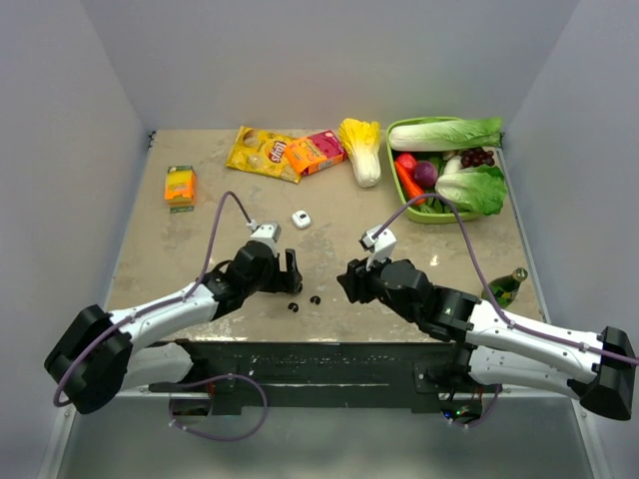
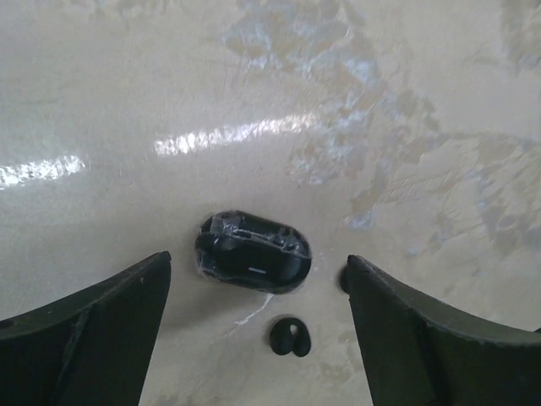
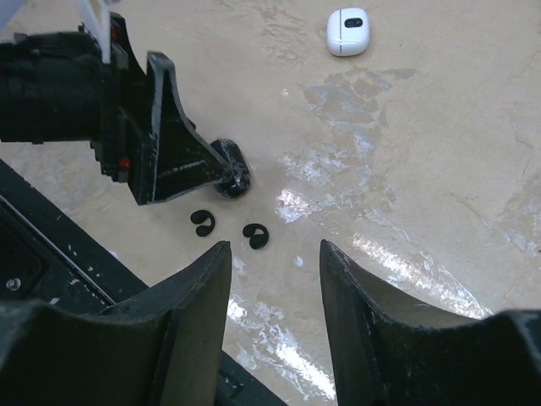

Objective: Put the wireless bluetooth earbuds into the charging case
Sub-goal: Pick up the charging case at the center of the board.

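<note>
Two black earbuds [image 3: 203, 222] [image 3: 255, 235] lie loose on the beige table, near its front edge [image 1: 293, 306] [image 1: 315, 299]. The black oval charging case [image 2: 252, 251] rests on the table just beyond one earbud [image 2: 290, 337]. My left gripper [image 2: 258, 262] is open and hovers low over them, with the case and that earbud between its spread fingers and touching neither. In the right wrist view the case [image 3: 232, 169] peeks out from behind the left gripper's finger [image 3: 169, 152]. My right gripper [image 3: 275, 245] is open and empty, just short of the two earbuds.
A small white case [image 1: 302, 220] sits mid-table. At the back are a yellow snack bag [image 1: 262, 152], an orange box [image 1: 315, 152], a cabbage [image 1: 361, 150] and a green basket [image 1: 431, 216] of vegetables. A small orange pack [image 1: 180, 186] lies far left and a green bottle [image 1: 506, 286] near right.
</note>
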